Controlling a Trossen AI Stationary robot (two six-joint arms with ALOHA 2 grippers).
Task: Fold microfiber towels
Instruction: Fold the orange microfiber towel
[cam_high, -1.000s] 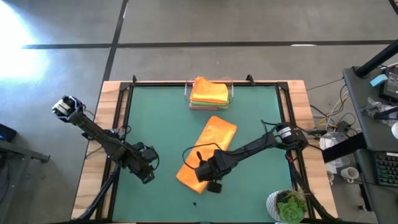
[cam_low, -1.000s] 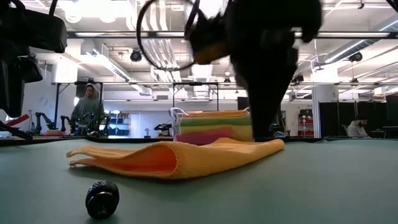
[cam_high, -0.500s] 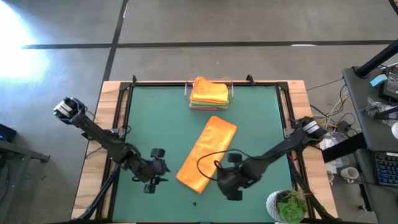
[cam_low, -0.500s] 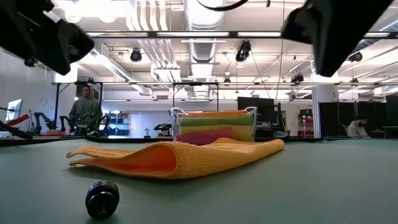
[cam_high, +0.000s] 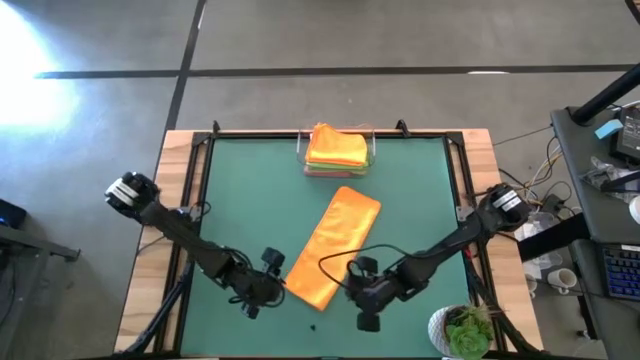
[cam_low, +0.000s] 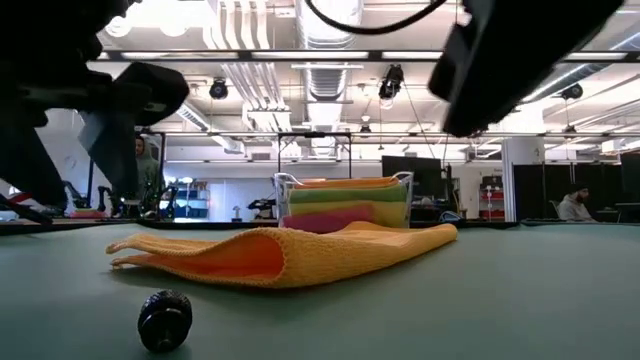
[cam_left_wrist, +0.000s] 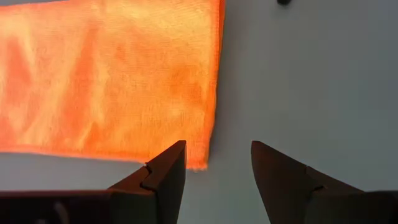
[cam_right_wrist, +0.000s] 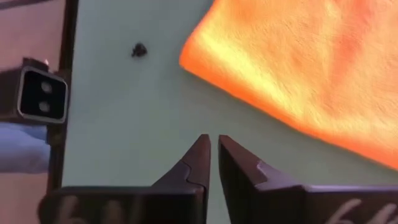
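High view: An orange towel (cam_high: 332, 247), folded into a long strip, lies diagonally on the green surface (cam_high: 250, 190). The remaining towels form a folded stack (cam_high: 337, 149) in a clear tray (cam_high: 300, 152) at the far edge. The left hand (cam_high: 275, 283) sits just beside the strip's near end on its left side; the right hand (cam_high: 358, 290) sits near the same end on the right.

Low view: The strip (cam_low: 290, 252) lies flat, with a small black knob (cam_low: 164, 319) in front of it and the stack (cam_low: 345, 203) behind.

Left wrist view: The left hand (cam_left_wrist: 217, 163) is open, empty, fingers apart over the strip's corner (cam_left_wrist: 198, 158).

Right wrist view: The right hand (cam_right_wrist: 213, 152) is almost closed, a narrow gap between the fingers, gripping nothing, above bare surface beside the towel (cam_right_wrist: 298, 68).
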